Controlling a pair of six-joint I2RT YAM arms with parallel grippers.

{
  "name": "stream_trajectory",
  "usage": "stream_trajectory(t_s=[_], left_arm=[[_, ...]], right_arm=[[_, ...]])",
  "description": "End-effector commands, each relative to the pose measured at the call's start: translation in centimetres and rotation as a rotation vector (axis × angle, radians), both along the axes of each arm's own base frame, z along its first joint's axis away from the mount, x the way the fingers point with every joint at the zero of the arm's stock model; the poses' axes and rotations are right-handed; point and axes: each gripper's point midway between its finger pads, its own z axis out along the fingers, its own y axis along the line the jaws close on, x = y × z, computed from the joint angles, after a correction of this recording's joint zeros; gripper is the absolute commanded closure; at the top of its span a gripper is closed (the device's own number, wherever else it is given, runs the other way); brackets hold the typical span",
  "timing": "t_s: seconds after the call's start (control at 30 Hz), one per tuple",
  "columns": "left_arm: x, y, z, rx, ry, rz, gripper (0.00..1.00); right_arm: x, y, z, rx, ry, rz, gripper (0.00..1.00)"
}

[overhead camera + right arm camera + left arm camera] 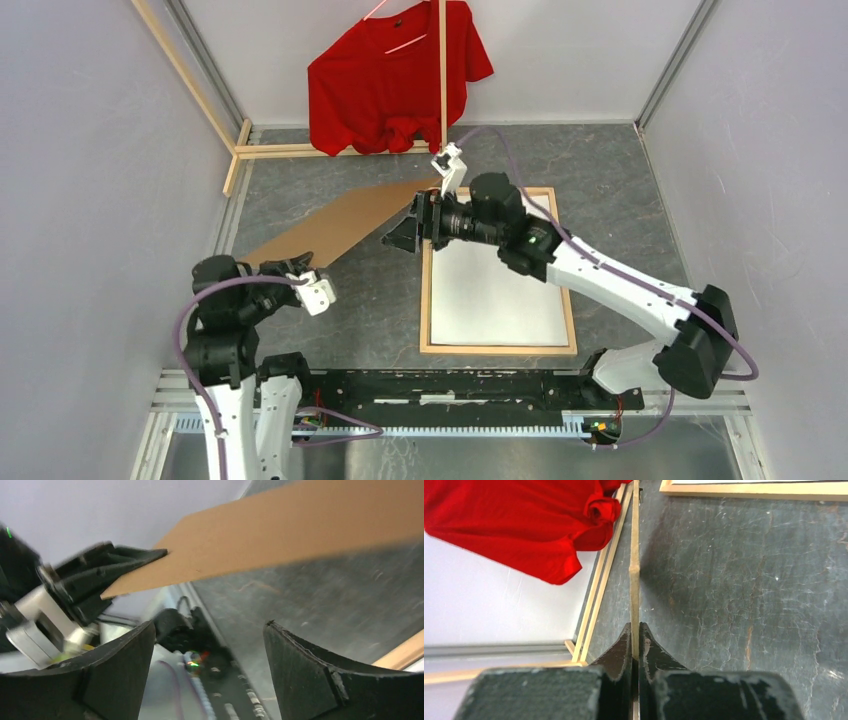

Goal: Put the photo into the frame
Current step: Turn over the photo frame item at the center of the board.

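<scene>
The frame [497, 349] of thin light wood lies flat right of centre, and the photo [490, 290] fills it with its plain white side up. A brown cardboard backing board [335, 225] hangs tilted above the table to the frame's left. My left gripper [288, 266] is shut on the board's near left corner; the left wrist view shows the board [635, 575] edge-on between the closed fingers of the gripper [635, 628]. My right gripper [400, 236] stands open just below the board's right end. In the right wrist view the gripper [210, 626] holds nothing, with the board [280, 535] above it.
A red T-shirt [395, 75] hangs on a hanger at the back wall. Loose light-wood slats [300, 150] lie along the back left corner, and one slat [442, 70] stands upright in front of the shirt. Grey walls close in both sides.
</scene>
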Motion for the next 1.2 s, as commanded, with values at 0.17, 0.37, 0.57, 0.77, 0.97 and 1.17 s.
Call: stream_trajectory(t_s=[0.17, 0.37, 0.57, 0.77, 0.97, 1.17], left_arm=[[-2.8, -1.9, 4.6, 0.206, 0.037, -0.268, 0.98], [-4.0, -1.9, 5.7, 0.272, 0.014, -0.297, 0.98], [-4.5, -2.0, 5.9, 0.3, 0.0, -0.32, 0.98], [-4.6, -2.0, 5.9, 0.306, -0.007, -0.321, 0.98], [-4.7, -2.0, 5.8, 0.308, -0.01, -0.321, 0.98], [-4.7, -2.1, 5.7, 0.312, -0.012, -0.328, 0.98]], right_arm=[[0.2, -5.1, 4.9, -0.409, -1.091, 0.292, 0.04], [-1.2, -4.5, 2.8, -0.389, -1.287, 0.451, 0.02], [-3.1, -2.4, 0.9, -0.306, -1.355, 0.572, 0.02], [-4.1, 0.3, -1.5, -0.353, -1.402, 0.598, 0.06], [-1.9, 1.9, -3.1, -0.461, -1.423, 0.508, 0.19], [0.8, 2.2, -2.6, -0.516, -1.46, 0.347, 0.4]])
